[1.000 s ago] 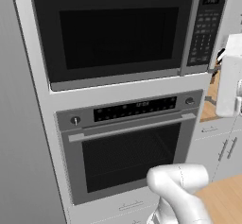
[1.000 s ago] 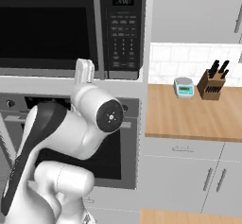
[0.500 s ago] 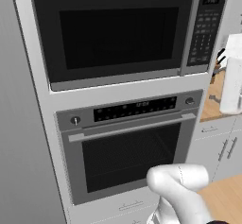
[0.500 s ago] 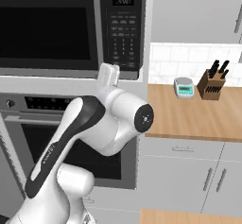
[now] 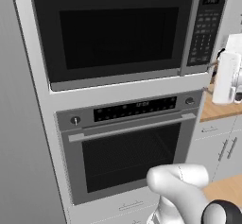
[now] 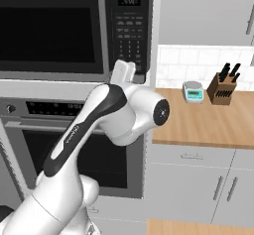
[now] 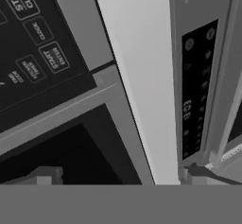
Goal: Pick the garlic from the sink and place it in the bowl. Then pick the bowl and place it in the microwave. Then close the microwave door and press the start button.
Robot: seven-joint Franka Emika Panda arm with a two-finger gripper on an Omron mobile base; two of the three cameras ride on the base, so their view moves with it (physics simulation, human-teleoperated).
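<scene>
Rising in front of the oven (image 5: 127, 147), the white arm (image 6: 104, 130) bends up toward the microwave (image 5: 123, 34). Its gripper (image 7: 118, 178) hangs just off the microwave's lower right corner, below the keypad panel (image 6: 130, 28), fingertips (image 7: 45, 176) spread wide with nothing between them. The microwave door (image 5: 113, 29) sits flush and closed, its vertical grey handle (image 5: 190, 29) left of the keypad. Beyond the microwave to the right, a wooden counter (image 6: 208, 120) carries a small scale (image 6: 193, 91) and a knife block (image 6: 223, 86).
</scene>
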